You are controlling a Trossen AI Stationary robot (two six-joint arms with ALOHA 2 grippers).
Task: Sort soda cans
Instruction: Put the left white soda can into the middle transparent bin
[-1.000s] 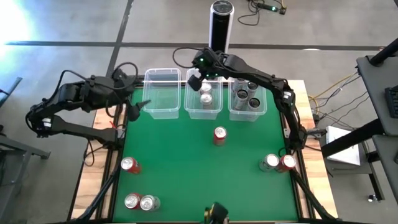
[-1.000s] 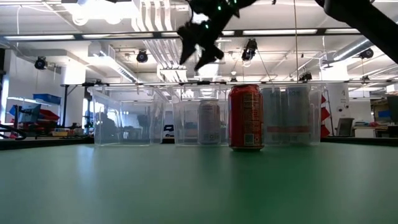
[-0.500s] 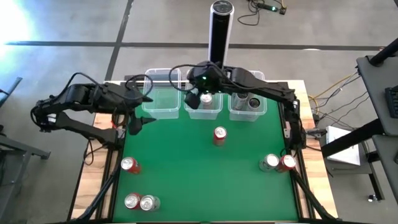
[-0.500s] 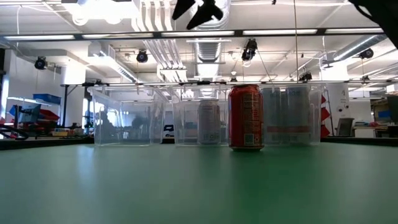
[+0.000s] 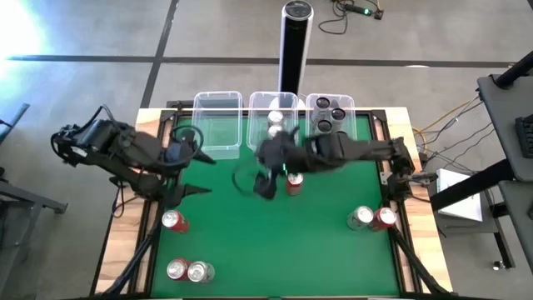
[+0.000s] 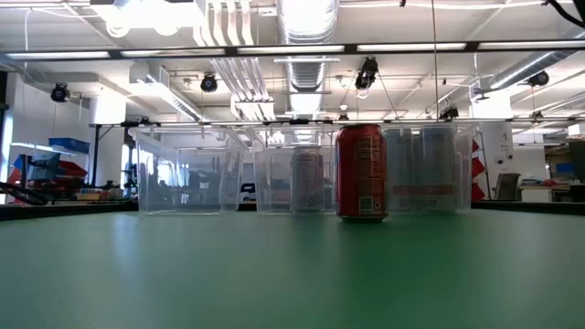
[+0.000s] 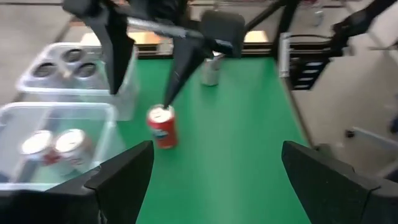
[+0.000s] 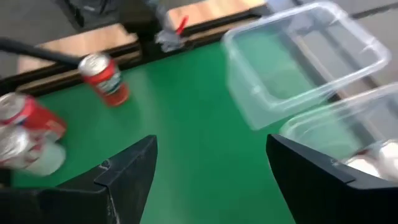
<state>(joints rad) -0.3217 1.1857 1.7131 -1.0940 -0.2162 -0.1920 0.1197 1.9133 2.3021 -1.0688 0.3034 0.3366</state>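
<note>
A: Change versus a second ago?
B: Right gripper point(image 5: 266, 185) off the middle tub point(image 5: 273, 95), now high over mid worktop point(image 5: 333, 258), just beside the lone red can point(image 5: 293, 182). Jaws apart, nothing between them. Gone from the low view.
A: Left?
B: Left gripper point(image 5: 200, 173) further in over the worktop's left edge, near the left tub point(image 5: 218, 95). Jaws wide apart, nothing held.
A: Cans moved?
B: None. Same spots as before.
A: Look and place?
B: Lone red can upright, silver top, mid worktop in front of the tubs. Two pale cans point(image 5: 274, 123) in the middle tub. Dark grey cans point(image 5: 329, 117) in the right tub point(image 5: 331, 97), shiny tops up. One red can point(image 5: 172, 221) near the left edge. Red and silver pair point(image 5: 188, 270) touching at the front left. Silver can point(image 5: 361, 218) touching a red one point(image 5: 384, 217) at the right edge.
A: Low view?
B: Red can standing right of centre before the clear tubs, label too small to read.
</note>
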